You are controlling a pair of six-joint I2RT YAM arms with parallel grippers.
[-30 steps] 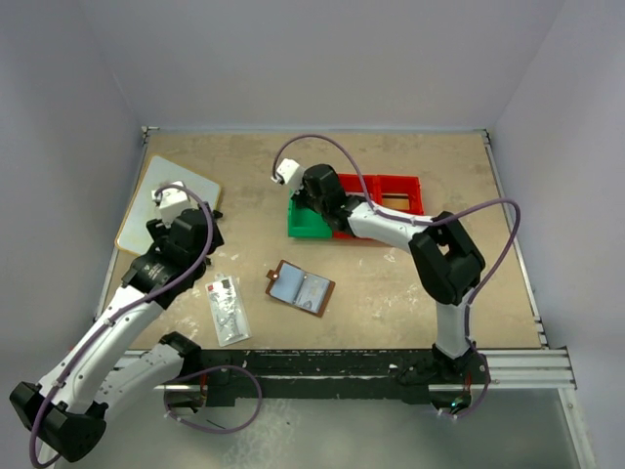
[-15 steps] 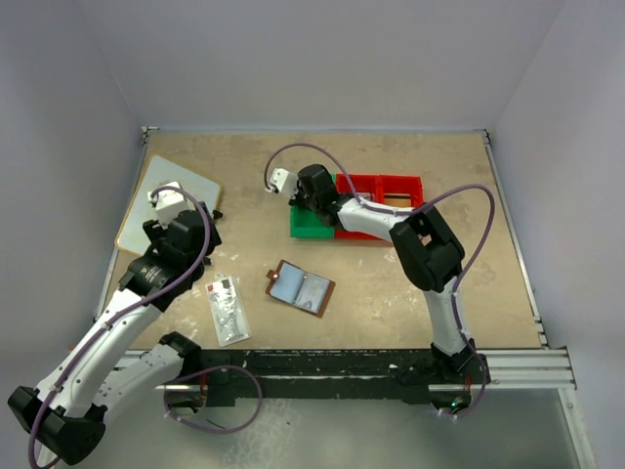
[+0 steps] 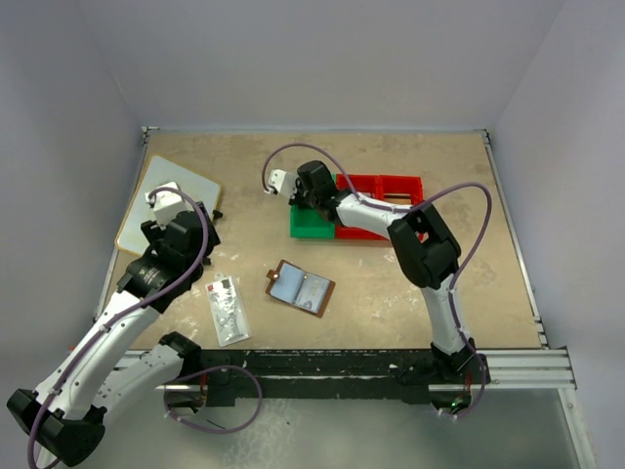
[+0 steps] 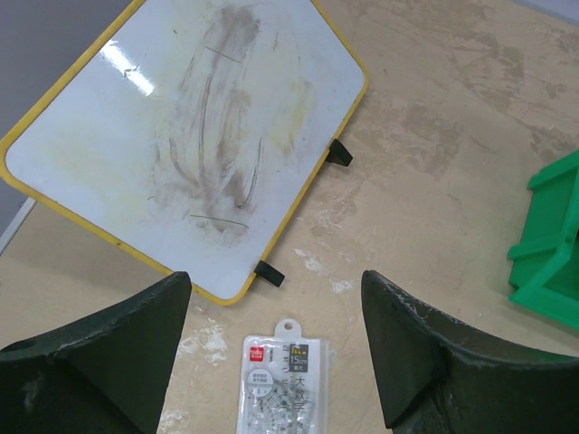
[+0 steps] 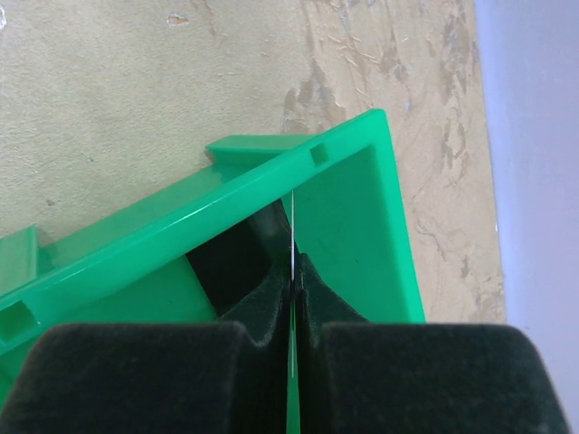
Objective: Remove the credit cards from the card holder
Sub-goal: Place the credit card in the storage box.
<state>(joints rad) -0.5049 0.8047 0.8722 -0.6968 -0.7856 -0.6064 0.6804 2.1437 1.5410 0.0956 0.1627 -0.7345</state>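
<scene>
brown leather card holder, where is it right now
In the top external view the brown leather card holder lies open on the table, just right of the clear speckled packet and nearer the arm bases than the green plastic bin.

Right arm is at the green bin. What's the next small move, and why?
Probably open the right gripper. Its jaws are shut on what looks like a thin card, seen edge-on, directly over the green bin, so releasing should drop it inside.
</scene>
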